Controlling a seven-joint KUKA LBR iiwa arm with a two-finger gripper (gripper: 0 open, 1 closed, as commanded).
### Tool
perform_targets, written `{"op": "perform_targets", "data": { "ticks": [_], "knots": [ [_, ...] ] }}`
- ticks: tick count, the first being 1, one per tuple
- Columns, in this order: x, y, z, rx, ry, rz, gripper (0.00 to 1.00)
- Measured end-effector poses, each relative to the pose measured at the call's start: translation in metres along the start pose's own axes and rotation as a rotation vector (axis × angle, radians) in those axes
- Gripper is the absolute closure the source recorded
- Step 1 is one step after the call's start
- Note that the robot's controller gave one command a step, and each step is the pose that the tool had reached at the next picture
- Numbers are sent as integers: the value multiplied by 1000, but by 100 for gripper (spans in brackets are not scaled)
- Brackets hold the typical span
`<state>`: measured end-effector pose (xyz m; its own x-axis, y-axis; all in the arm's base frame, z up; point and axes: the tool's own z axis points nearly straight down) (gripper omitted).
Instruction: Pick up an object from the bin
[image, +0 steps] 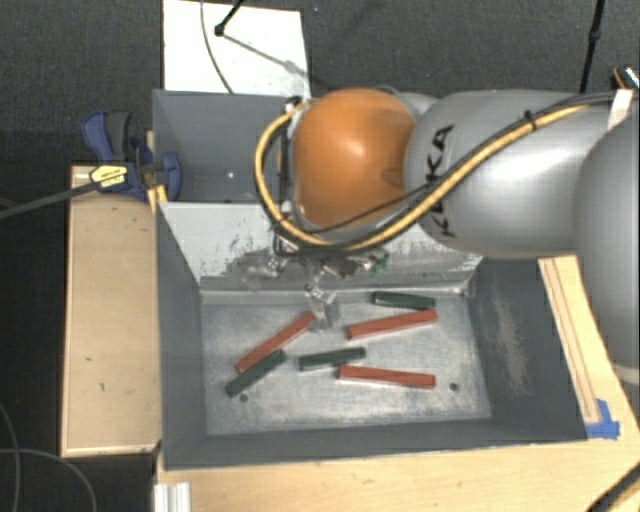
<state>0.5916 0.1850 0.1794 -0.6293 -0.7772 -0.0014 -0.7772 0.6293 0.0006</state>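
My gripper (320, 302) hangs below the arm's orange cover at the back middle of the bin floor. Its tip is right at the upper end of a red stick (275, 342) that runs diagonally down to the left. Just right of the tip lies another red stick (391, 323), slightly tilted. A dark green stick (404, 299) lies behind that one, near the back wall. Nothing shows as held.
A short green stick (332, 358) lies in the middle of the floor, with a third red stick (386, 377) in front of it. Another dark green stick (255, 372) lies at the front left. The arm and its cover hide part of the bin's back wall.
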Motion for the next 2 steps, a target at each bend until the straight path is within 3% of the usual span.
{"op": "perform_targets", "data": {
  "ticks": [1, 2],
  "knots": [
    [8, 11, 111, -1, 2, -218, 0],
    [6, 10, 107, 2, -4, -214, 100]
  ]
}}
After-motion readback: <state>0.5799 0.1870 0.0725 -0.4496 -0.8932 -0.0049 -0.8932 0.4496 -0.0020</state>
